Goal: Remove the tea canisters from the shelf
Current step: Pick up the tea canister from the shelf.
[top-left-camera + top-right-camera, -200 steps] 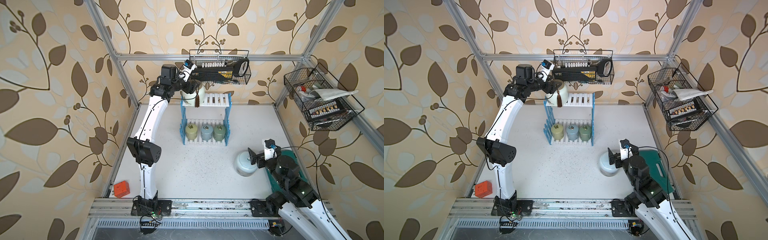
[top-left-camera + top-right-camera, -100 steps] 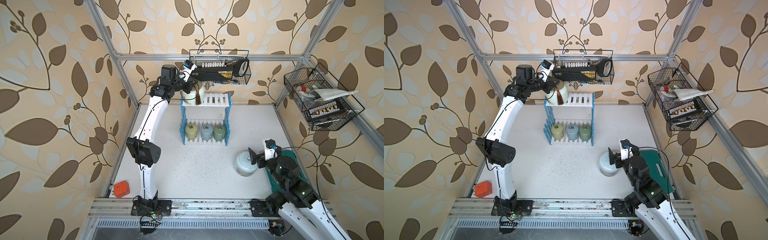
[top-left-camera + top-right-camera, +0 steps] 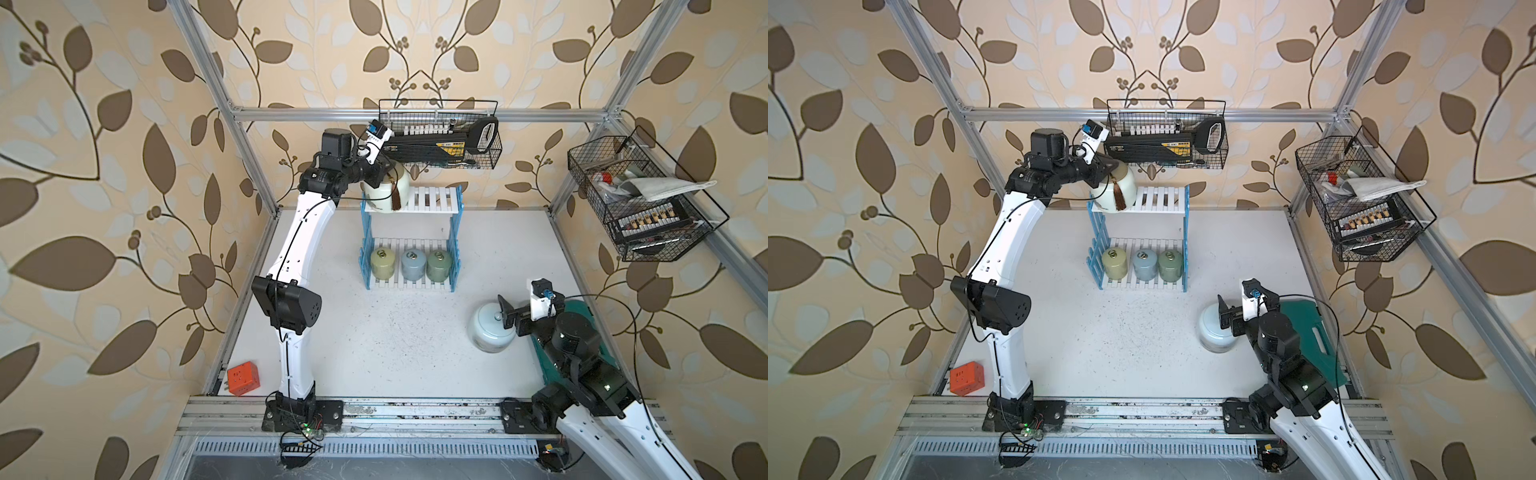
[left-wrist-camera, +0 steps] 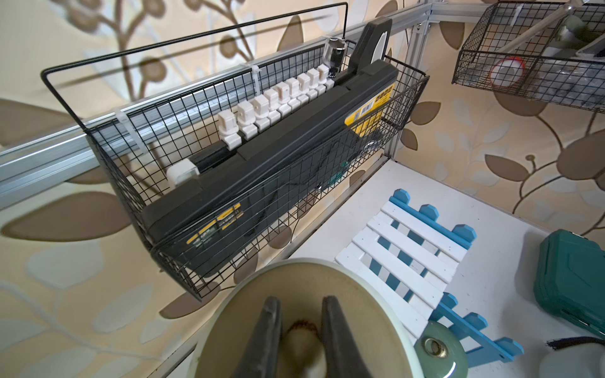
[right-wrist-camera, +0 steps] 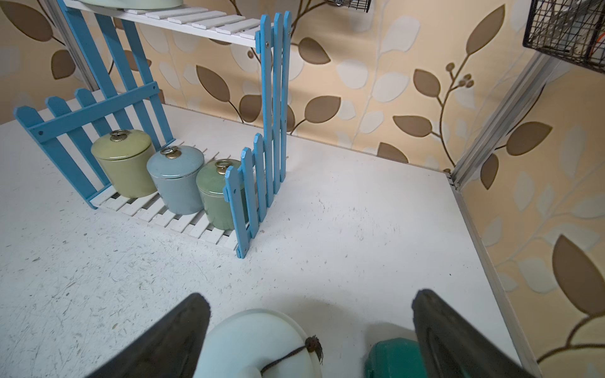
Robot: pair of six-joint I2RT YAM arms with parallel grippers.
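Currently, in both top views, your left gripper [image 3: 378,178] sits on top of the cream canister [image 3: 385,195]. That canister stands at the left end of the upper board of the shelf [image 3: 456,232], directly under the wire basket [image 3: 440,139]. The yellow-green canister [image 3: 381,264], grey-blue canister [image 3: 411,265] and sage canister [image 3: 439,264] stand in a row on the lower board. The pale-blue canister [image 3: 485,334] is already off the shelf, on the desk [image 3: 395,353] near its right edge, with your right gripper [image 3: 511,318] just above it.

Left wrist view: the fingers [image 4: 266,337] are pinched tight on the small knob [image 4: 302,340] of the gold lid [image 4: 294,284] and on nothing else.

Right wrist view: the jaws stand fully apart and hold nothing. The pale-blue canister lies below and between them, with no contact showing.

Risks: you hold the canister by the knob alone. In my judgement the lid may come away and leave the jar behind, or the jar may swing and slip. The basket leaves little headroom, so a straight lift could strike it. The tassel [image 3: 397,198] may catch on the shelf's blue side.

Against a second ago: the left jaws have closed on the knob. The cream canister shows no clear shift, and the right arm and its canister are unchanged.
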